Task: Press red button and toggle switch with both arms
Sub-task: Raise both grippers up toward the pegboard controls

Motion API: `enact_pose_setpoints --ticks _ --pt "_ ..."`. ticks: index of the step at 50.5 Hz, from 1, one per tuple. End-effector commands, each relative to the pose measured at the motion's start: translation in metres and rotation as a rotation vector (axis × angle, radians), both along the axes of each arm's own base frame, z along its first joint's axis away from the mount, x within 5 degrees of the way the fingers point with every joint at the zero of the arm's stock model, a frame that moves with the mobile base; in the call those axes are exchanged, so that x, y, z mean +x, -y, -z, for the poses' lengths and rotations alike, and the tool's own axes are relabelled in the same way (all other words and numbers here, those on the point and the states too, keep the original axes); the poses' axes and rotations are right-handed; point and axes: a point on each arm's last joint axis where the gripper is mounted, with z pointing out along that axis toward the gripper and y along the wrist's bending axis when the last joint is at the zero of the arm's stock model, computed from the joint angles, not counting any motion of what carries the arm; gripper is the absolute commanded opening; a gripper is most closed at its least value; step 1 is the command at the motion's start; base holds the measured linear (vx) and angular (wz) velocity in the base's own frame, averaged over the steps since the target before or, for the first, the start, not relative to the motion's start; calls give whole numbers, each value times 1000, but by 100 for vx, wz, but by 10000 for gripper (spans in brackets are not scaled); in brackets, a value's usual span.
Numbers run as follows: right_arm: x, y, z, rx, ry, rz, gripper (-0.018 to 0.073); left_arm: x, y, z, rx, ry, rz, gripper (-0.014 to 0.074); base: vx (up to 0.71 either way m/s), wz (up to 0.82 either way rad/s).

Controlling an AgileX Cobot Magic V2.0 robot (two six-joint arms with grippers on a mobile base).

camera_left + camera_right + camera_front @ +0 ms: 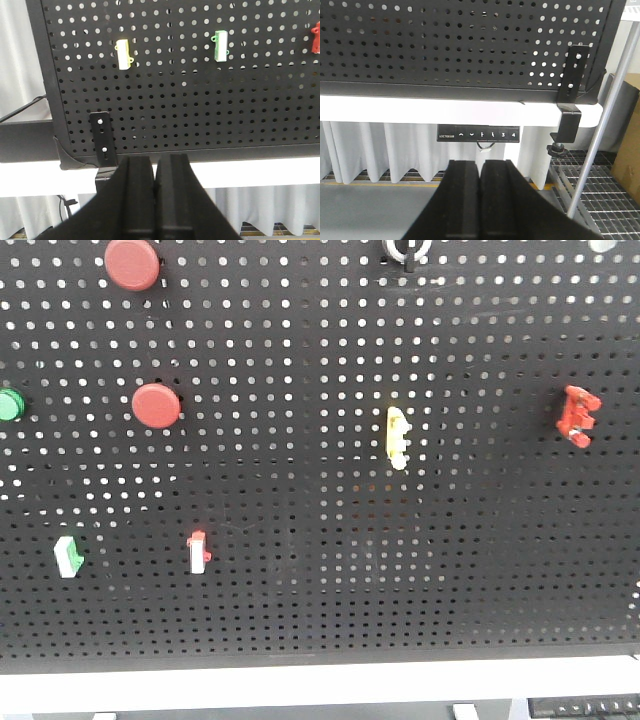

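Observation:
Two round red buttons (132, 262) (156, 405) are mounted on the upper left of the black pegboard (320, 620) in the front view. Rocker-type switches stick out of the board: green (67, 556), red-and-white (198, 552), yellow (397, 437) and red (577, 416). Neither gripper shows in the front view. My left gripper (155, 162) is shut and empty, held below the board's lower left corner, with a yellow switch (124, 53), a green switch (220, 45) and a red switch (315, 40) above it. My right gripper (481, 165) is shut and empty, under the board's lower right edge.
A green button (8, 405) sits at the left edge and a black knob (407, 250) at the top. A white table edge (420, 107) carries the board. A black clamp bracket (568, 100), a metal pole (600, 130) and a desk control panel (478, 134) lie near the right gripper.

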Motion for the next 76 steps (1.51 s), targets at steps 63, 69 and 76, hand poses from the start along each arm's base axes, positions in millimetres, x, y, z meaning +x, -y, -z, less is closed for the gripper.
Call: enact_pose_setpoints --ticks 63,69,76 --pt "-13 -3 -91 27 616 -39 -11 -22 2 -80 -20 457 25 2 0 0" --pt "-18 -4 -154 -59 632 -33 -11 -27 2 -127 -11 448 20 2 0 0" --pt "2 -3 -213 -75 594 -24 -11 -7 1 -188 -13 410 17 2 0 0"
